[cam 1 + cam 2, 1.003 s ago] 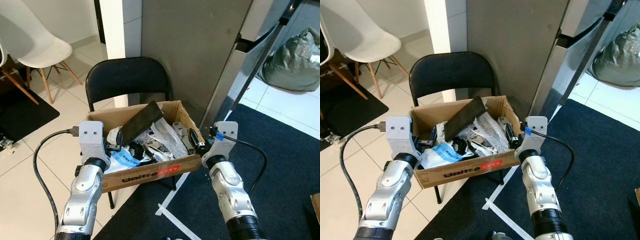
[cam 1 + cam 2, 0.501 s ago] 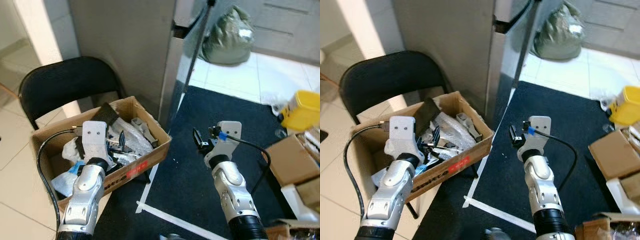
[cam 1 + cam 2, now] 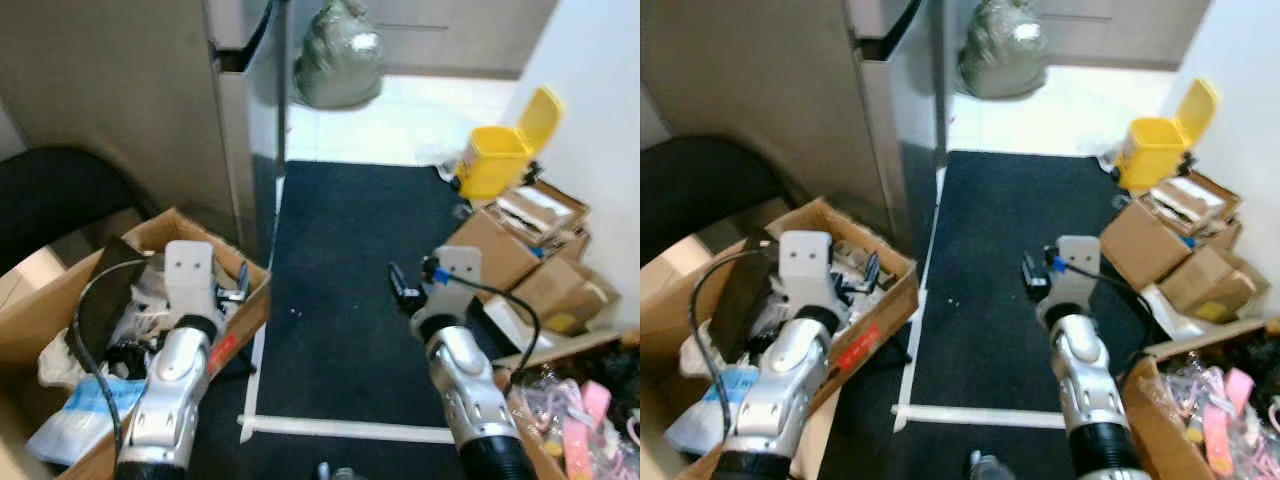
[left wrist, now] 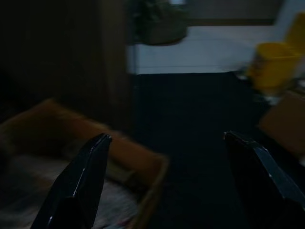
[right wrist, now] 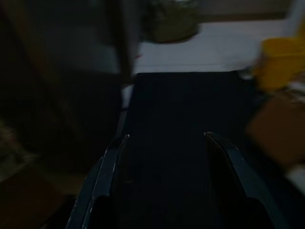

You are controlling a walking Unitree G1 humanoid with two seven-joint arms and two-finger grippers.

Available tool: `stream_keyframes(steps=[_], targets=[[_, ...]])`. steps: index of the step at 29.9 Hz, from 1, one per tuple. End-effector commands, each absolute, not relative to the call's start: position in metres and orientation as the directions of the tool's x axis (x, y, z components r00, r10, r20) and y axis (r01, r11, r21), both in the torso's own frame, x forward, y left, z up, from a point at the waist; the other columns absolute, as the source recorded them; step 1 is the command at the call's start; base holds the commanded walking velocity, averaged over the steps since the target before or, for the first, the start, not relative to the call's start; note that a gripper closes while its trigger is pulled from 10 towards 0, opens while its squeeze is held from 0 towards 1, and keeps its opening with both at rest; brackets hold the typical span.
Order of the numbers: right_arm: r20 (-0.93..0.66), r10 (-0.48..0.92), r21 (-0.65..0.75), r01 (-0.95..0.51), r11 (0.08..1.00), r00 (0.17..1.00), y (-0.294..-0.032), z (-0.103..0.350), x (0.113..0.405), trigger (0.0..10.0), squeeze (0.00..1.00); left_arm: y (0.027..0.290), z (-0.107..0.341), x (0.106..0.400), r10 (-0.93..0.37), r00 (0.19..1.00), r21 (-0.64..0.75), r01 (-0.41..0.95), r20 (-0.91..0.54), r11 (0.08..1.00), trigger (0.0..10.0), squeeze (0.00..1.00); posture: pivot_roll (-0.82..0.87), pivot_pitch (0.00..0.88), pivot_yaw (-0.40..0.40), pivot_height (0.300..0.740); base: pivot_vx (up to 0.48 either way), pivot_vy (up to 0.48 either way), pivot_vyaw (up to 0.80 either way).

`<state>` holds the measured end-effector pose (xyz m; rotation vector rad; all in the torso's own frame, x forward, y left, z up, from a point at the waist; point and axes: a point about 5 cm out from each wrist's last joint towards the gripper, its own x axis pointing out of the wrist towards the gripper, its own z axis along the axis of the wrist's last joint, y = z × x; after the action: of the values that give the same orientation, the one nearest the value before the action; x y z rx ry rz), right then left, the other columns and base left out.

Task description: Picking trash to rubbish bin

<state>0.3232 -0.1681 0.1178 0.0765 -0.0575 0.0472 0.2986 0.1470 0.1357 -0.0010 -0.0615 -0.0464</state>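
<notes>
Cardboard box of trash near left, sitting on a chair whose back shows just behind it at the left edge. Fridge-like cabinet directly behind the box, far left. Rug runs down the centre from near to far; tape line crosses its near end. Tiled floor beyond the rug's far edge, with a stuffed bag on it, far centre, right of the cabinet. Rubbish bin far right, at the rug's far right corner, lid up, against the right wall. Stack of cartons just nearer than the bin, along the right wall. Another open box with mixed items near right. Left gripper over the trash box's right rim; right gripper over the rug, centre-right.
</notes>
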Motion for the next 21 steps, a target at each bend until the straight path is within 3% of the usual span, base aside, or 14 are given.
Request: stream_keyframes(steps=[1, 11, 21], targets=[[0.030, 0.034, 0.084, -0.036, 0.996, 0.999, -0.1683, 0.1115, 0.3208, 10.0, 0.00, 0.1492, 0.1292, 0.2960, -0.041, 0.999, 0.009, 0.041, 0.033, 0.999, 10.0, 0.00, 0.03, 0.152, -0.012, 0.740, 0.000, 0.000, -0.80], [0.011, 0.024, 0.023, -0.024, 0.999, 1.000, -0.1704, 0.1075, 0.3198, 10.0, 0.00, 0.1486, 0.1292, 0.2965, -0.048, 0.998, 0.015, 0.048, 0.031, 0.999, 10.0, 0.00, 0.03, 0.153, -0.009, 0.740, 0.000, 0.000, -0.80], [-0.007, -0.042, 0.051, 0.043, 0.998, 0.999, -0.1767, 0.1036, 0.3183, 10.0, 0.00, 0.1530, 0.1282, 0.2996, -0.024, 1.000, 0.011, 0.024, 0.017, 1.000, 10.0, 0.00, 0.03, 0.151, 0.000, 0.740, 0.000, 0.000, -0.80]])
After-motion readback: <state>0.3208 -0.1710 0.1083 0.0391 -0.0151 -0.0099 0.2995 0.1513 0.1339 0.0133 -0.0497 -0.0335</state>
